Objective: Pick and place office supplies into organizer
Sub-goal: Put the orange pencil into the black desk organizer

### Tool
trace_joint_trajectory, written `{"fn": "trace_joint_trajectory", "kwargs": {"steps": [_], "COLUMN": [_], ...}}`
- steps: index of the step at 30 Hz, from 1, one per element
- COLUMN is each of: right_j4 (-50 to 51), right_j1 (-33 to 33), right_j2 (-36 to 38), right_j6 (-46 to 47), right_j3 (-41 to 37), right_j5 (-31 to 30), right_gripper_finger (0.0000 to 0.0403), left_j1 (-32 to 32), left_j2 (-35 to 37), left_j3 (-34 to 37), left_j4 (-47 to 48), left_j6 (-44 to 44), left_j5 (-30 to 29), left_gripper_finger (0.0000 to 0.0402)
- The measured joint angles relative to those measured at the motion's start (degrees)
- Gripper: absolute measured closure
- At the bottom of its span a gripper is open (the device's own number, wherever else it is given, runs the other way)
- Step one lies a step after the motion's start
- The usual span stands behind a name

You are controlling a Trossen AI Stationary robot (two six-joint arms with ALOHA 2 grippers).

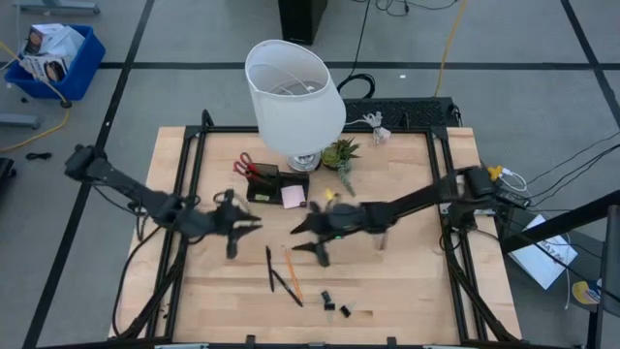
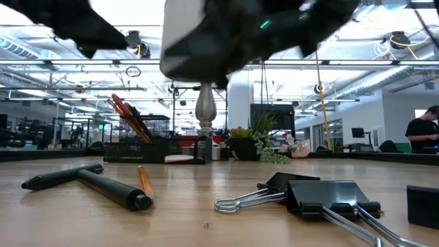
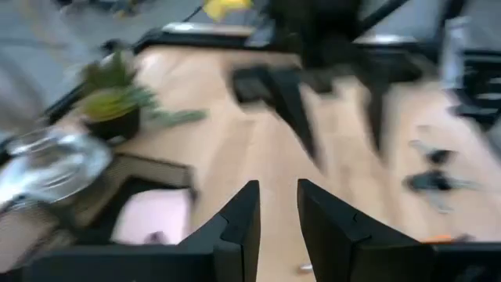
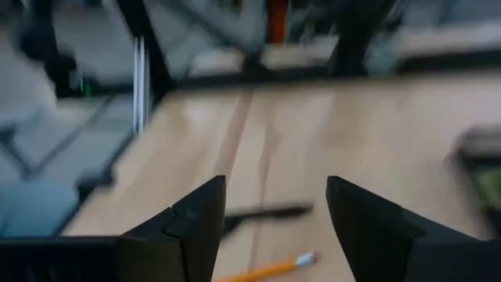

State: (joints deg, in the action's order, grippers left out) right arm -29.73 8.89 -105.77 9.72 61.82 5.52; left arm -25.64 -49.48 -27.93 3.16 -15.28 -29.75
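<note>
The black organizer (image 1: 263,184) stands by the lamp's base with red-handled scissors (image 1: 244,165) upright in it. A pink sticky-note pad (image 1: 294,197) and a small green piece (image 1: 329,197) lie in it. Two black pens (image 1: 276,276) and an orange pencil (image 1: 293,274) lie on the near half of the table, and small black clips (image 1: 334,305) lie nearer still. My left gripper (image 1: 242,231) hovers open, left of centre. My right gripper (image 1: 308,240) hovers open at mid table, above and beyond a pen (image 4: 266,211) and the pencil (image 4: 270,269).
A big white-shaded lamp (image 1: 294,97) and a small green potted plant (image 1: 339,153) stand at the far middle of the table. A black frame rail (image 1: 194,184) runs along the left side. Bare wood (image 1: 407,281) lies on the near right.
</note>
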Motion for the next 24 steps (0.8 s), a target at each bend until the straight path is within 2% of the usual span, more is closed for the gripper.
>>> {"fn": "trace_joint_trajectory", "kwargs": {"steps": [3, 6, 8, 11, 15, 20, 24], "right_j4": [-9.4, -12.8, -14.2, -19.0, -24.9, -26.2, -28.9], "right_j1": [2.3, 5.5, 7.8, 10.8, 11.4, 10.2, 10.3], "right_j2": [8.3, 14.8, 17.8, 20.4, 20.4, 18.2, 15.4], "right_j6": [0.6, 1.8, 1.5, 1.1, 2.3, 10.2, 12.7], "right_j3": [-10.1, -19.4, -24.0, -29.2, -33.3, -33.1, -31.3], "right_j5": [-5.6, -13.8, -19.6, -25.1, -28.1, -27.8, -25.3], "right_gripper_finger": [0.0186, 0.019, 0.0192, 0.0191, 0.0187, 0.0188, 0.0189], "left_j1": [-6.9, -12.1, -14.5, -17.2, -19.4, -19.6, -19.6], "left_j2": [1.7, 3.0, 3.6, 4.1, 4.3, 4.2, 4.3], "left_j3": [4.9, 9.7, 12.3, 14.7, 16.3, 16.7, 16.7], "left_j4": [-5.4, -10.4, -14.1, -17.3, -17.9, -18.4, -21.5], "left_j6": [-0.3, -1.7, -1.1, -0.5, -0.4, -2.2, 1.2], "left_j5": [-5.9, -12.2, -12.6, -12.1, -12.3, -12.3, -14.1], "left_gripper_finger": [0.0309, 0.0309, 0.0309, 0.0309, 0.0309, 0.0309, 0.0309]}}
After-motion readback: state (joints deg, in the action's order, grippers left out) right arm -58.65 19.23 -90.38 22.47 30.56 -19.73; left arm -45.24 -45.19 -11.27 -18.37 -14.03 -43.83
